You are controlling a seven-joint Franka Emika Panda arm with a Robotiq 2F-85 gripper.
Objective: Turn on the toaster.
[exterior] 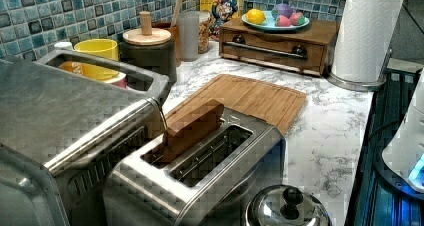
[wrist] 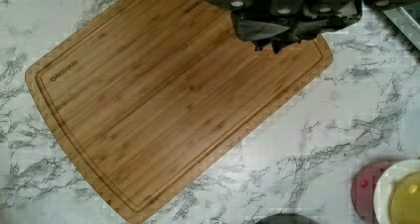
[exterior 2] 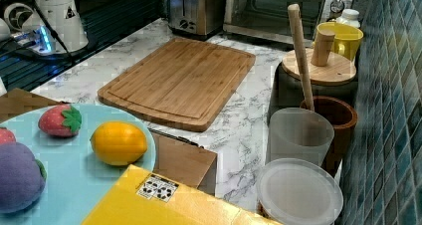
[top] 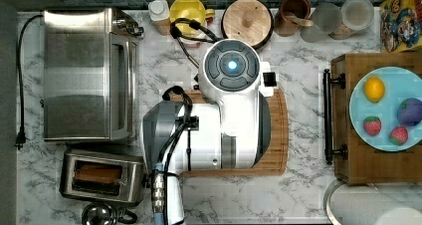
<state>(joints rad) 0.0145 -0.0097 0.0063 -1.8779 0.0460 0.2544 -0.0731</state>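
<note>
Gripper (wrist: pixel 277 43) above cutting board (wrist: pixel 148 110)

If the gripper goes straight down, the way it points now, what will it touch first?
Most likely the bamboo cutting board: the gripper points down over its corner area, with nothing between. It is not over the toaster.

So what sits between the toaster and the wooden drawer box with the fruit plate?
In the left view, the bamboo cutting board lies flat on the marble counter between the toaster and the drawer box; nothing rests on it.
</note>
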